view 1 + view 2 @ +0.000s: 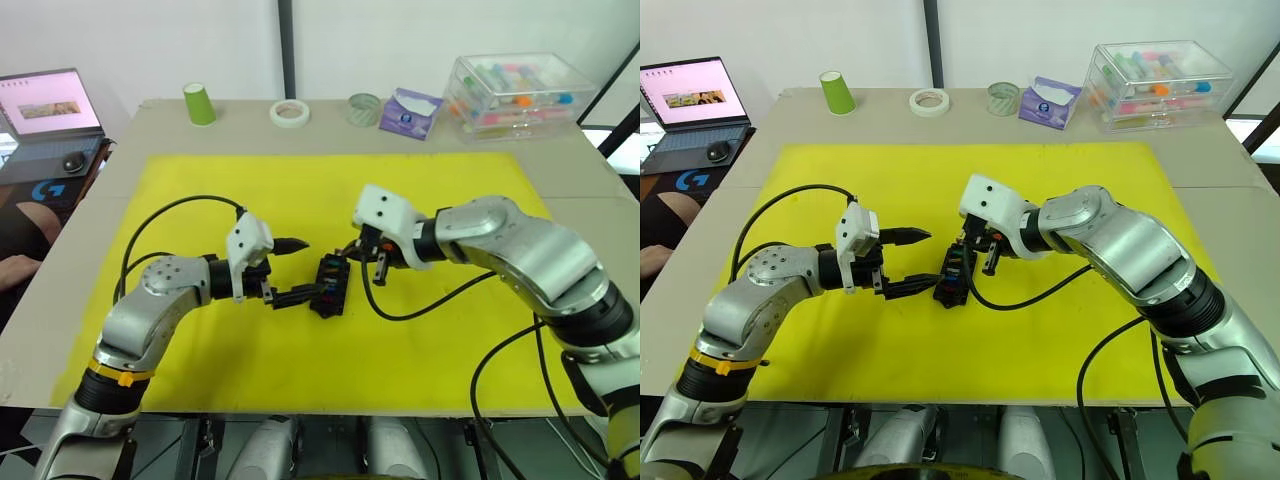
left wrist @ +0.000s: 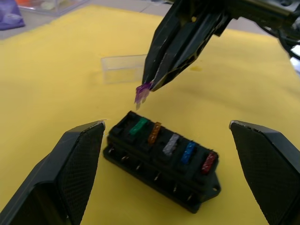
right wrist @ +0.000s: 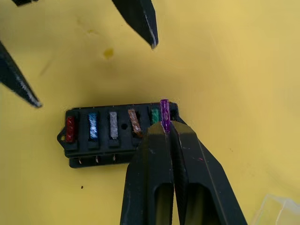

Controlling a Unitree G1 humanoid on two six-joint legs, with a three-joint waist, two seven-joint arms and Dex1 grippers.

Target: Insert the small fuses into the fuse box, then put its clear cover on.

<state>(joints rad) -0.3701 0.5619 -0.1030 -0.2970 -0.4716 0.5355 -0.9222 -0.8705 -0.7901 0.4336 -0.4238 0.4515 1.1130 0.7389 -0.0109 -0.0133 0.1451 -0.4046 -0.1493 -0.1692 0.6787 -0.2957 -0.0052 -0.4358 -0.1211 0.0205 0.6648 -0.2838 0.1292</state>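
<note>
We see the fuse box [image 2: 161, 161] mid-mat on the yellow mat [image 1: 300, 190], between the two grippers. Five fuses sit in its top slots in a row: red [image 3: 70, 128], blue [image 3: 93, 125], grey [image 3: 113, 124], orange [image 3: 134, 123], green [image 3: 154, 115]. One end slot beside the green fuse looks empty in the left wrist view.

The right gripper [image 3: 165, 129] has its fingers pinched narrow on a purple fuse [image 2: 141, 93], held just above the box at the green-fuse end; the fuse is not touching the box in the left wrist view.

The left gripper [image 1: 288, 270] is spread wide, one finger low beside the box, the other up and apart from it. We can't tell if the low finger touches the box.

The clear cover [image 2: 123, 68] lies on the mat behind the box, near it but apart.

Along the table's far edge: green cup [image 1: 199, 103], tape roll [image 1: 289, 113], a second, greenish roll [image 1: 364, 108], purple tissue pack [image 1: 409, 111], clear storage case [image 1: 520, 92] with colourful contents. A laptop [image 1: 48, 110] sits off the table's left side.
</note>
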